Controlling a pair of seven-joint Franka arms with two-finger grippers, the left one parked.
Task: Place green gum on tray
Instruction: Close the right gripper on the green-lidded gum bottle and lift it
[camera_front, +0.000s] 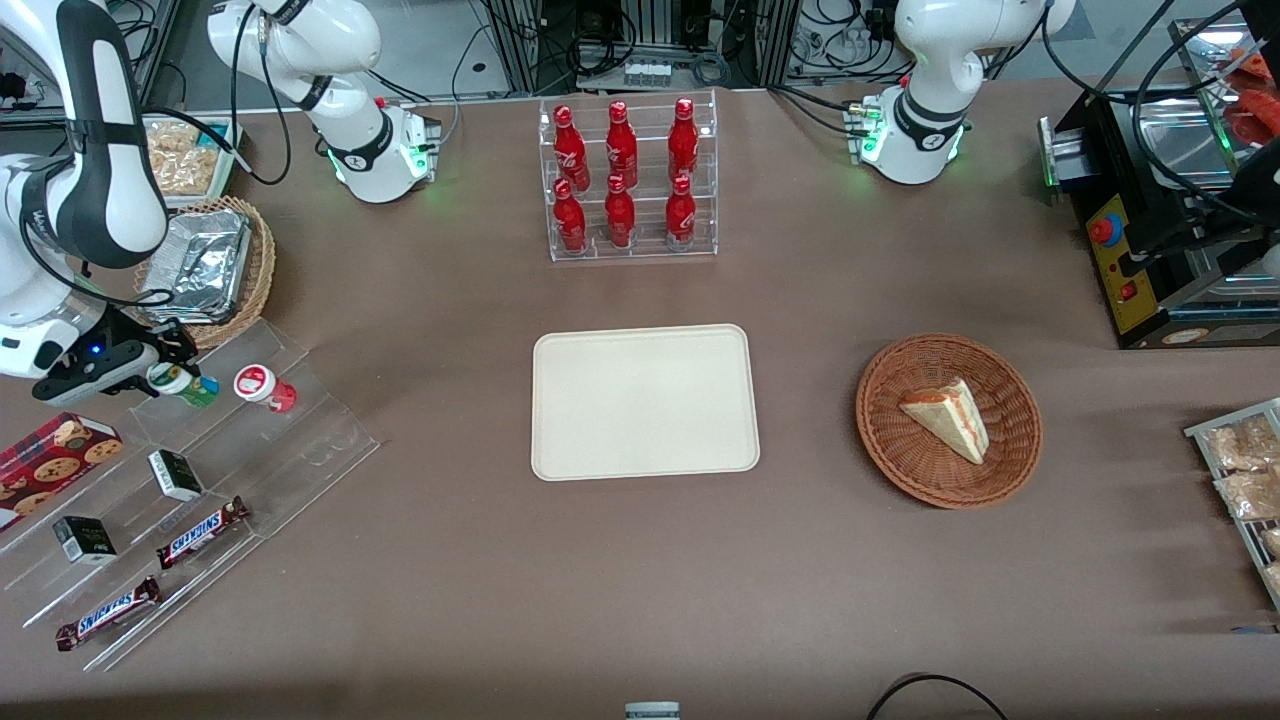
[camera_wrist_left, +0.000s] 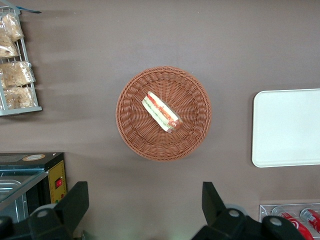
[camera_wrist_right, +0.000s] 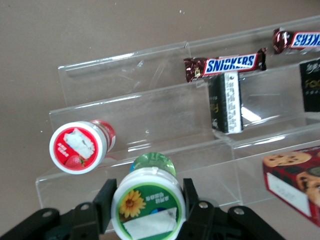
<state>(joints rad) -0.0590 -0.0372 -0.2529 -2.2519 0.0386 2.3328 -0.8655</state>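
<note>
Snickers bars (camera_front: 105, 614) lie nearest the front camera, on the low step of the clear stand (camera_front: 300, 440), but the action is higher up on it. At the top step the gripper (camera_front: 172, 378) has its two fingers (camera_wrist_right: 104, 200) each side of the green gum (camera_wrist_right: 148, 208), at the white lid, and the jaws look pressed on its sides, so I judge it is gripped, prob. ready for lifting. Gum lies tilted, lid toward the wrist cam, because the stand keeps the bottles leaning on the step; the gripper comes from the top and takes it by the lid, not from the side. Just beside, a bit apart, is the red gum (camera_wrist_right: 80, 146), same shape, so the fingers must not knock it when going up. Farther down the stand: dark small boxes (camera_front: 176, 474) and a cookie box (camera_front: 52, 456). Tray (camera_front: 644, 402) is bare in the table middle, well apart from the gum, toward the parked arm's end from here. Between them stands the red gum, then only table, so the carry looks simple. Cola rack (camera_front: 630, 180) is farther from the camera than the tray; basket w/ sandwich (camera_front: 948, 420) is beside the tray, not in the way.
</note>
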